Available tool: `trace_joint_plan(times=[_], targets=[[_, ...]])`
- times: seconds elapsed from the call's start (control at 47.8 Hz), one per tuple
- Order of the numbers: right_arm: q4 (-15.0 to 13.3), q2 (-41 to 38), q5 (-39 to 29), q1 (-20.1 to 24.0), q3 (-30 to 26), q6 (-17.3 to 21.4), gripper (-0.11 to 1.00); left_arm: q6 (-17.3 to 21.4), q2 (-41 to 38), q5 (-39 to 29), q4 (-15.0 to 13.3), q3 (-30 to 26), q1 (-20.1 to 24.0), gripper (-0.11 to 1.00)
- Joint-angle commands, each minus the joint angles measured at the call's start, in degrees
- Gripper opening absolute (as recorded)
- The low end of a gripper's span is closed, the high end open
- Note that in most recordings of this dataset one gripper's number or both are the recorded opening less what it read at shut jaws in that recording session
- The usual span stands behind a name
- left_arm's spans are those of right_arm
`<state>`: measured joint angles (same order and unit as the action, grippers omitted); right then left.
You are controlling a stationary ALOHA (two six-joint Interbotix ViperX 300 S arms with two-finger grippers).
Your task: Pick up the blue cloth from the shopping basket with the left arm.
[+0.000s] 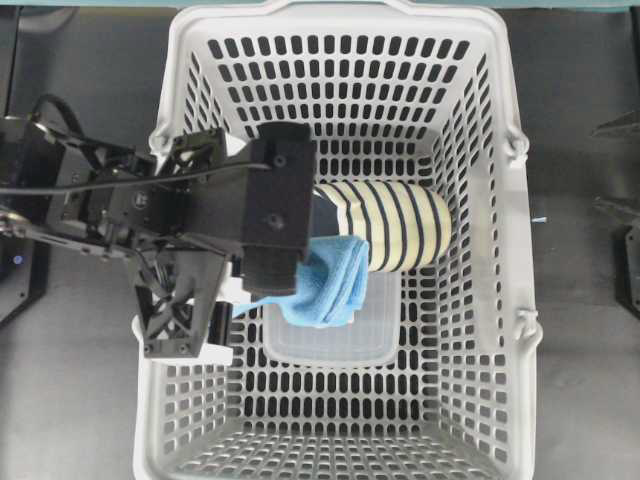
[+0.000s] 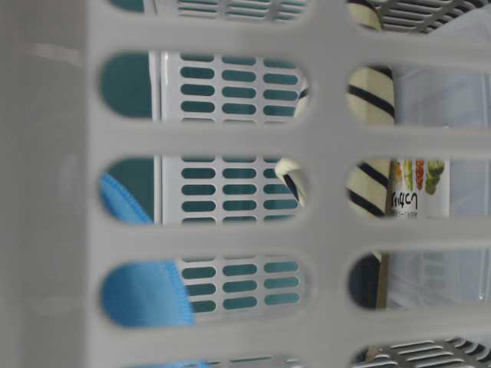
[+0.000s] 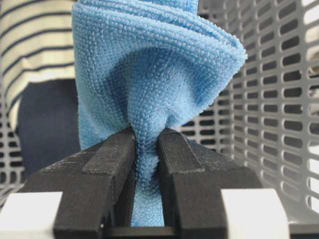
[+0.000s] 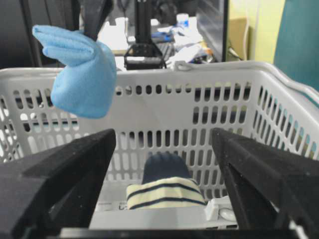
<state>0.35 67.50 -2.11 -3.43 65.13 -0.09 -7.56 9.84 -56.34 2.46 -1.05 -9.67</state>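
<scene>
The blue cloth (image 3: 149,74) is bunched and pinched between the two black fingers of my left gripper (image 3: 147,137), which is shut on it. From overhead, the cloth (image 1: 332,285) hangs beside the left arm's wrist (image 1: 270,210), over the inside of the shopping basket (image 1: 500,300). In the right wrist view the cloth (image 4: 82,74) dangles partly below the basket's rim (image 4: 209,72), off the floor. My right gripper (image 4: 164,149) stands open and holds nothing, outside the basket on the right.
A navy and cream striped slipper (image 1: 395,225) lies in the middle of the basket, on a clear plastic container (image 1: 330,340). The slotted walls (image 2: 230,138) close in on every side. Dark table surrounds the basket.
</scene>
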Motion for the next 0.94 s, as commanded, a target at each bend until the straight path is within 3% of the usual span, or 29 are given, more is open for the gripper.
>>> trace_joint_plan(times=[0.0,0.251,0.921], targets=[[0.09,-0.35,0.62,-0.26,-0.44,0.0,0.76,-0.09,1.49,1.41,0.18,0.53,0.35,0.1],[0.09,-0.26,0.62,-0.18,-0.44,0.26,0.76,0.53,1.58,5.98,0.18,1.05,0.7,0.1],[0.18,0.18,0.18,-0.18,0.09,0.79,0.75,0.09,1.23,6.5,0.18,1.76,1.05,0.1]])
